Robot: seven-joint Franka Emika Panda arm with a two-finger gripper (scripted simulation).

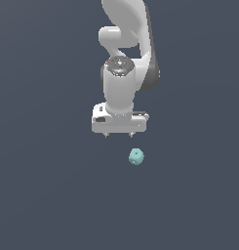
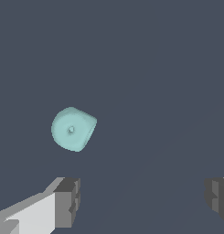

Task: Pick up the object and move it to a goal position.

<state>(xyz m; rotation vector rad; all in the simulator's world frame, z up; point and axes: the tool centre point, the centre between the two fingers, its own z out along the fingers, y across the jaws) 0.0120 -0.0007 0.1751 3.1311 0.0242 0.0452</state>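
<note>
The object point(image 1: 136, 156) is a small pale teal lumpy blob lying on the dark grey surface, and the wrist view shows the object point(image 2: 73, 129) with a darker dimple in its face. My white gripper point(image 1: 118, 135) hangs above the surface, just behind the blob and a little toward the exterior view's left of it. Its two short fingertips stand wide apart, so it is open. In the wrist view the gripper point(image 2: 143, 199) holds nothing, and the blob lies outside the gap between its grey fingers point(image 2: 67, 201).
The white arm point(image 1: 126, 58) rises from the gripper to the upper edge of the exterior view. A flat dark grey surface point(image 1: 43, 195) fills everything around it.
</note>
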